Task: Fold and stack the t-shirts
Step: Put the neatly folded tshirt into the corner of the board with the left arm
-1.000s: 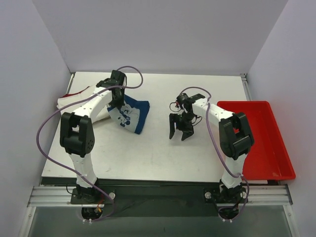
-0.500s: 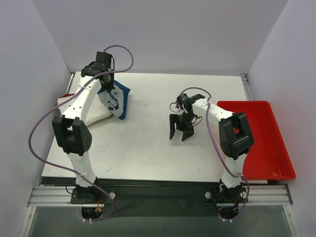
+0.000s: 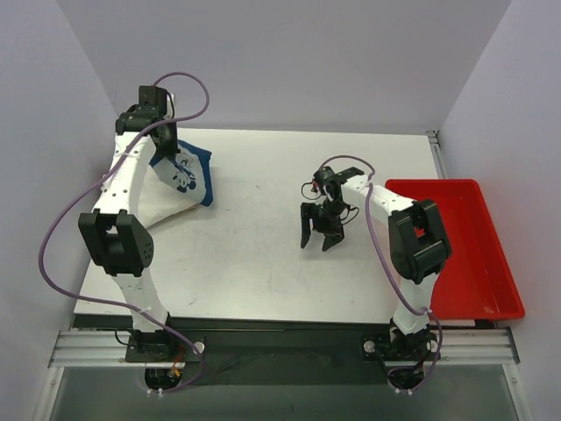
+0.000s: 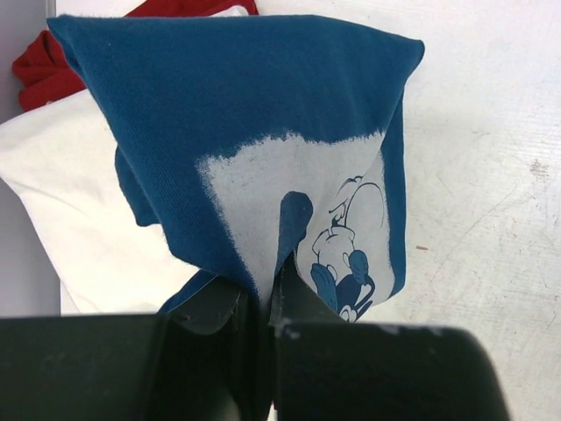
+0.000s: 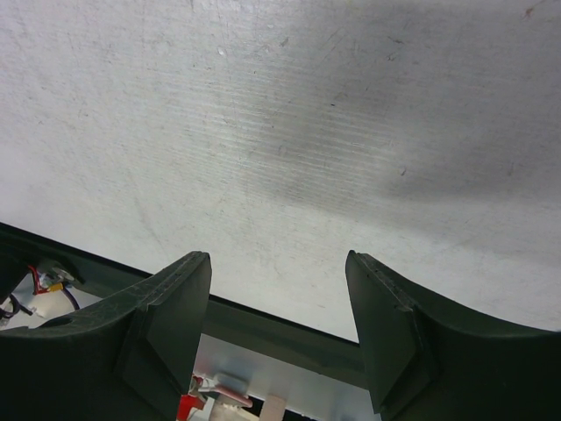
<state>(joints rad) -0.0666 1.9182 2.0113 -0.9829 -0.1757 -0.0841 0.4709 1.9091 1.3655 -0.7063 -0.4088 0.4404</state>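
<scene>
Jaws clamped on teal t-shirt [image 4: 237, 96], left arm [image 3: 123, 180] extended far-left.

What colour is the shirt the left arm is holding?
The shirt is dark teal-blue with a white graphic; clearest in the left wrist view.

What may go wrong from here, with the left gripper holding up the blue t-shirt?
The left gripper pinches only a small fold of the teal-blue t-shirt, so the cloth may slip out. The shirt hangs bunched, only partly over the cream-white t-shirt; if released here, it may land crumpled and off the pile.
</scene>
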